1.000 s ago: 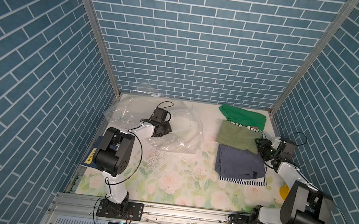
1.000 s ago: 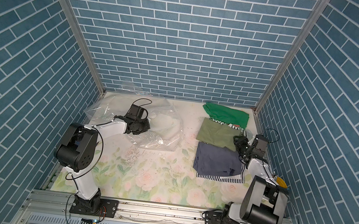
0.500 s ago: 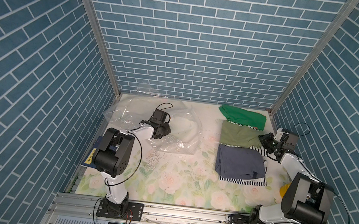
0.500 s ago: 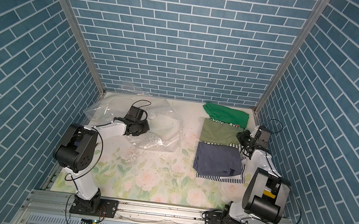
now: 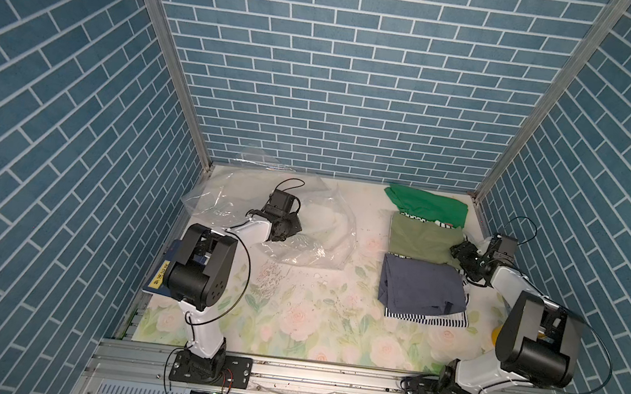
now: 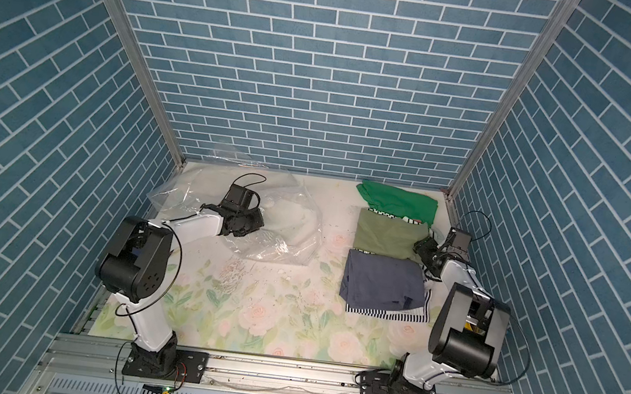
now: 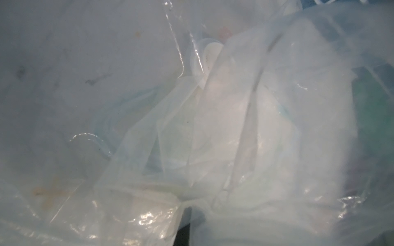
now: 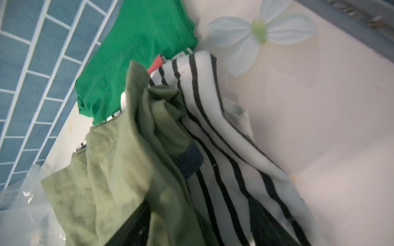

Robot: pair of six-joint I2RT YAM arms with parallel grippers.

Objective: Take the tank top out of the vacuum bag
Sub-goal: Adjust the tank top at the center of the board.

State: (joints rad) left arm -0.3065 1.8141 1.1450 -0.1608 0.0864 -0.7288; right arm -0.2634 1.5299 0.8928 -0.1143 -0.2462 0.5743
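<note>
In a top view, right of centre, the right gripper (image 5: 459,251) sits at the edge of the olive shirt (image 5: 423,242). Its fingers (image 8: 136,221) are spread wide, with olive and striped cloth (image 8: 213,127) bunched loosely between them. Slightly farther back, left of centre, the left gripper (image 5: 295,229) is pinched closed on the crinkled vacuum bag (image 5: 324,248), which lies across the table's (image 5: 291,317) far left corner.

Vacuum bag (image 5: 319,223): clear, glossy, crinkled plastic film; its valve (image 7: 210,57): smooth white plastic. Green shirt (image 8: 136,53): finely ribbed matt knit. Olive shirt (image 8: 110,174): soft matt cloth. Striped garment (image 8: 213,127): smooth knit. Navy garment (image 5: 421,286): matt cloth. Table cover (image 5: 290,326): smooth flower print. Front rail (image 5: 324,375): brushed metal.
</note>
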